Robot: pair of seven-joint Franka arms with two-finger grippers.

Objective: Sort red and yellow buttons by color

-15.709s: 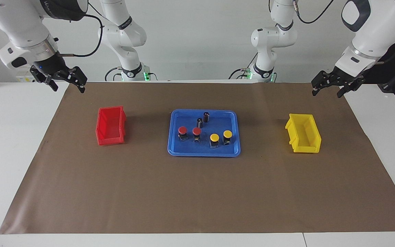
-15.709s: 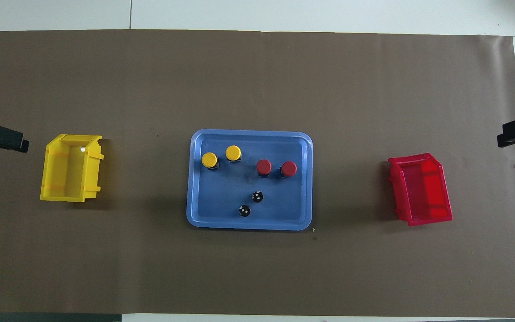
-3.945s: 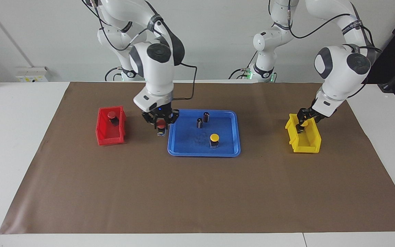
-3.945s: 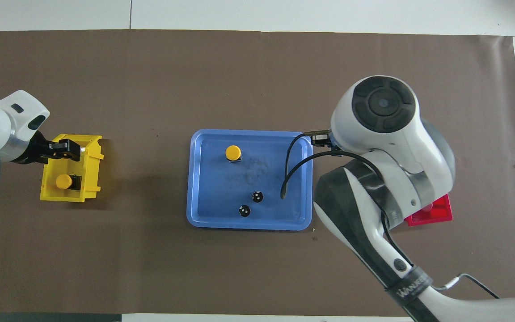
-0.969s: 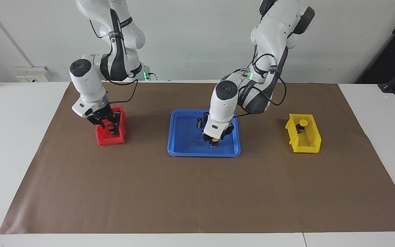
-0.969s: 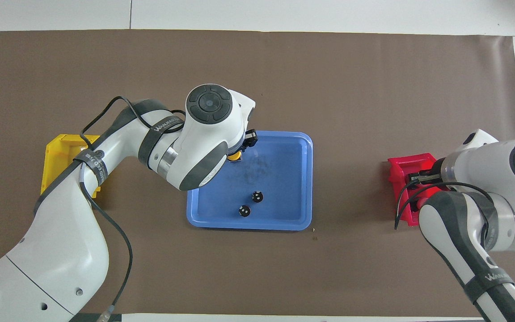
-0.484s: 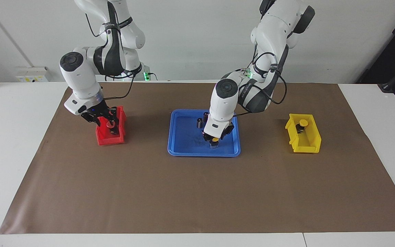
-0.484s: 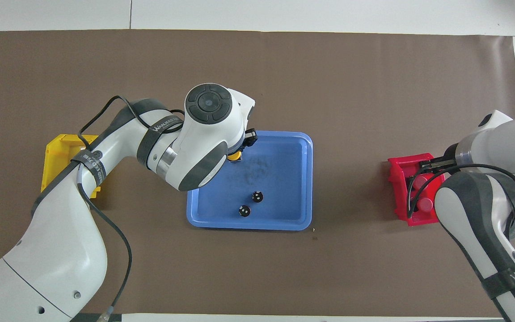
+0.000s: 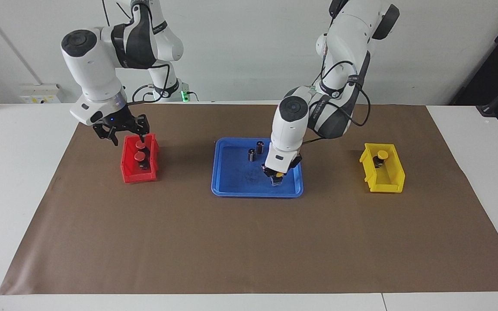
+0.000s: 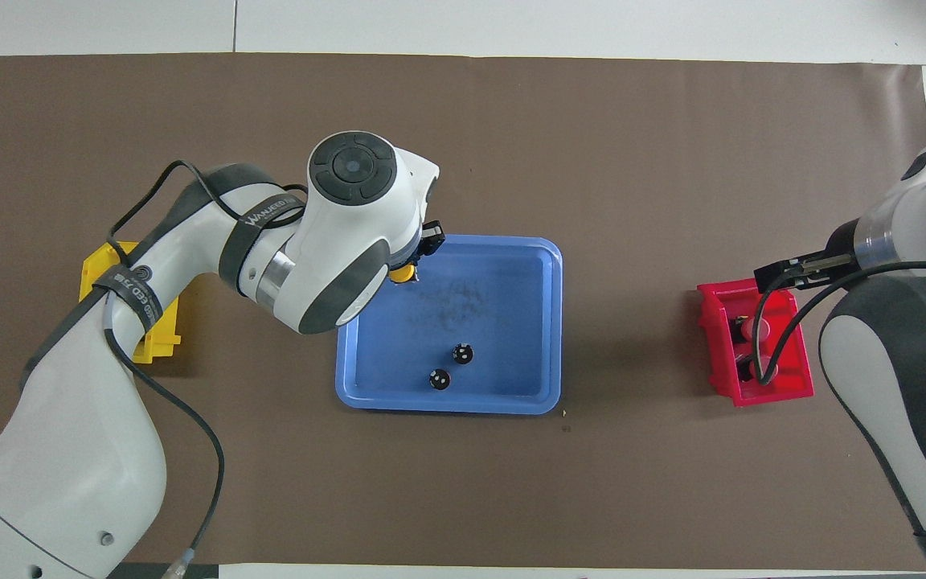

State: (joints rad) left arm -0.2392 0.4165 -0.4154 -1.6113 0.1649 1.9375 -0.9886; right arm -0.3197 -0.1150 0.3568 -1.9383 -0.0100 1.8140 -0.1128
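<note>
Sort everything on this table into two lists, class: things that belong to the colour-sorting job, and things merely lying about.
Belongs to the job:
- two red buttons in the red bin
- yellow button in the yellow bin
- yellow button gripped by the left gripper over the blue tray
- right gripper, open above the red bin

Just lying about:
- two dark cylinders standing in the tray
- brown mat

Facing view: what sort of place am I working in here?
Most likely a robotics lab bench: two arms at a table covered with brown paper, and a blue tray between a red bin and a yellow bin.
</note>
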